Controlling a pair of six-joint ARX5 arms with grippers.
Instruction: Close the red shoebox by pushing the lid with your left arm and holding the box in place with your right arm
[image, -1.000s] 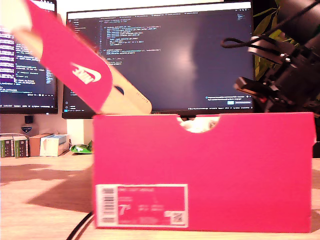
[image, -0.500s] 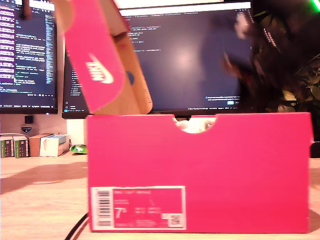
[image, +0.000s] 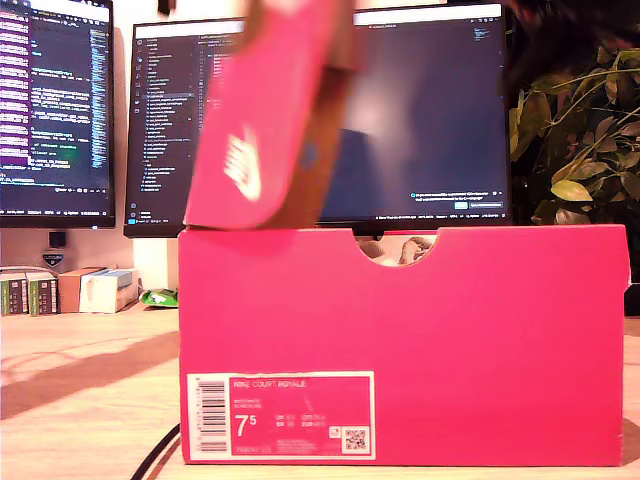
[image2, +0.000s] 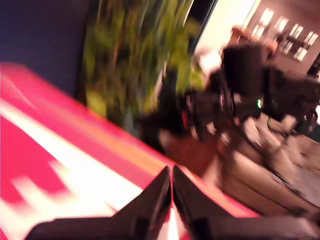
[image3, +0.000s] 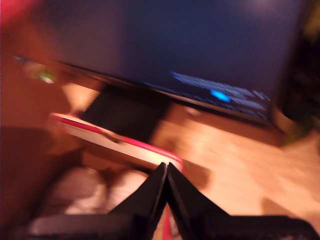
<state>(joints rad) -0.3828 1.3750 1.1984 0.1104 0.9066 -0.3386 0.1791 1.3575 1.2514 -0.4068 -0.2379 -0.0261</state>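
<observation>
The red shoebox (image: 405, 345) sits on the desk (image: 80, 400), filling the exterior view's lower centre. The lid (image: 270, 120) is raised at 11 o'clock, blurred. My first gripper (image2: 172, 197) and my second gripper (image3: 166, 192) are seen with jaws pressed together, nothing held. Risk: the lid could catch on the rim, or the box could slide unbraced. Label (image: 280, 415) is read as "NIKE COURT ROYALE", "7.5".

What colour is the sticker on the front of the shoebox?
The sticker is white with red panels, clearest in the exterior view.
</observation>
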